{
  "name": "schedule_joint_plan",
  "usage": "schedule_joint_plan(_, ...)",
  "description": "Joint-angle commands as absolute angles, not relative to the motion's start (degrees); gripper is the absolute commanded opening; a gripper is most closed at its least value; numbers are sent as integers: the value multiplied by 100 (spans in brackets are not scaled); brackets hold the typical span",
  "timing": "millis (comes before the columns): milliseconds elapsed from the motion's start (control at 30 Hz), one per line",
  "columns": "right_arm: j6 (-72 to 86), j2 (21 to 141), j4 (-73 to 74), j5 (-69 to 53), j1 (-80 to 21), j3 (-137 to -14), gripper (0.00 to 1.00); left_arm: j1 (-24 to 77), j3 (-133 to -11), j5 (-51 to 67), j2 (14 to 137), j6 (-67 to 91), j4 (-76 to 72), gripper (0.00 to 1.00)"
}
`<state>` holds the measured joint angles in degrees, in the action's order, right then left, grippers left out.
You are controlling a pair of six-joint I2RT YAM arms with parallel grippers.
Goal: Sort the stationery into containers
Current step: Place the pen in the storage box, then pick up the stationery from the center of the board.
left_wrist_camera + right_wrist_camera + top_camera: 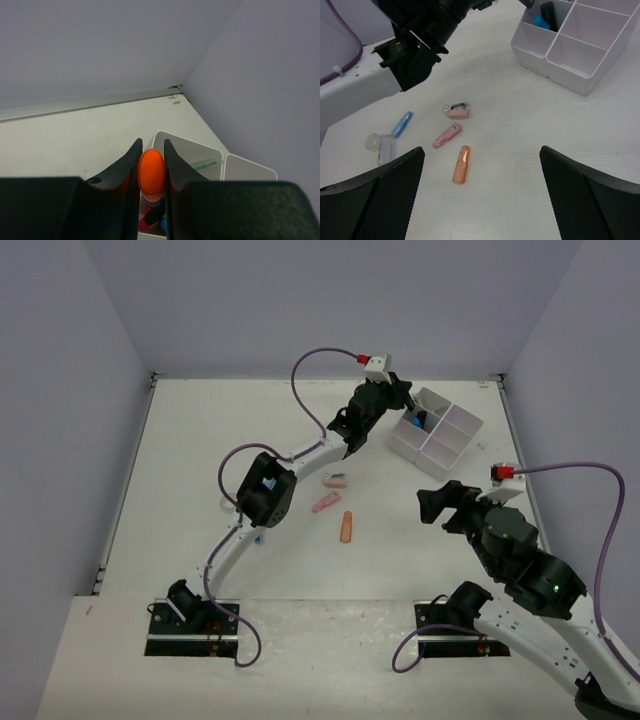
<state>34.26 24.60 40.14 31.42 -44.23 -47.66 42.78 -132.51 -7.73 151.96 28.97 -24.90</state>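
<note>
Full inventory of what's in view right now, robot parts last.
tray: 1, white, several compartments, far right of table
highlighter: 1, orange cap, gripped over tray
blue item, black item: 1 each, same tray compartment
orange pen: 1, mid-table
pink pen: 1, beside it
eraser: 1, pink, just beyond
blue pen: 1, left of those
tape roll: 1, clear, by blue pen
left gripper: shut on highlighter
right gripper: open, empty
</note>
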Motion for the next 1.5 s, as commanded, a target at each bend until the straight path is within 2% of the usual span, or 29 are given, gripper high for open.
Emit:
schedule_joint_plan(0, 3384, 2373, 4175, 3050, -4403, -5080, 99, 4333, -13588, -861, 15521, 2953, -2856, 0)
schedule_joint_plan(67, 3361, 2304, 4197, 3009, -4408, -5112, 99, 4333, -13565, -848, 15575, 2972, -2900, 0)
schedule_joint_plan(100, 3353, 2281, 4201, 2992, -4410, -5129, 99, 4333, -13557, -844, 15585, 2972, -2893, 4)
schedule_joint_plan(133, 3342, 2269, 4201, 2981, -4404, -5140, 99, 4333, -13546, -844, 15591, 2956, -2877, 12)
schedule_joint_plan(200, 3322, 2279, 4200, 2979, -4403, -5159, 99, 4342, -13543, -815, 15570, 2898, -2810, 43)
schedule_joint_plan(300, 3301, 2404, 4201, 2983, -4403, -5150, 99, 4354, -13461, -761, 15378, 2806, -2698, 65)
schedule_joint_plan(400, 3333, 2664, 4200, 3006, -4403, -5133, 99, 4404, -13227, -783, 15004, 2671, -2606, 76)
schedule_joint_plan(567, 3456, 3276, 4114, 2945, -4403, -5073, 99, 4421, -12665, -1158, 13921, 2707, -1976, 87)
schedule_joint_plan(667, 3520, 4129, 3938, 2556, -4379, -5065, 99, 4403, -11882, -2101, 12411, 2913, -1017, 99)
schedule_joint_plan(800, 3617, 5264, 3523, 1993, -4359, -5113, 94, 4367, -10544, -3337, 10749, 3200, 635, 100)
schedule_joint_plan(967, 3868, 6908, 3249, 1678, -4351, -5486, 82, 4281, -8535, -3977, 8731, 3816, 1738, 100)
schedule_joint_plan(1033, 4103, 7535, 3058, 1711, -4359, -5613, 76, 4274, -7517, -4012, 7864, 4231, 2157, 100)
schedule_joint_plan(1133, 4361, 8257, 2997, 1680, -4423, -5805, 67, 4279, -6706, -3705, 6983, 4464, 2299, 100)
schedule_joint_plan(1467, 5067, 10040, 3218, 1720, -5074, -6446, 62, 4280, -5586, -3125, 6001, 4206, 2679, 100)
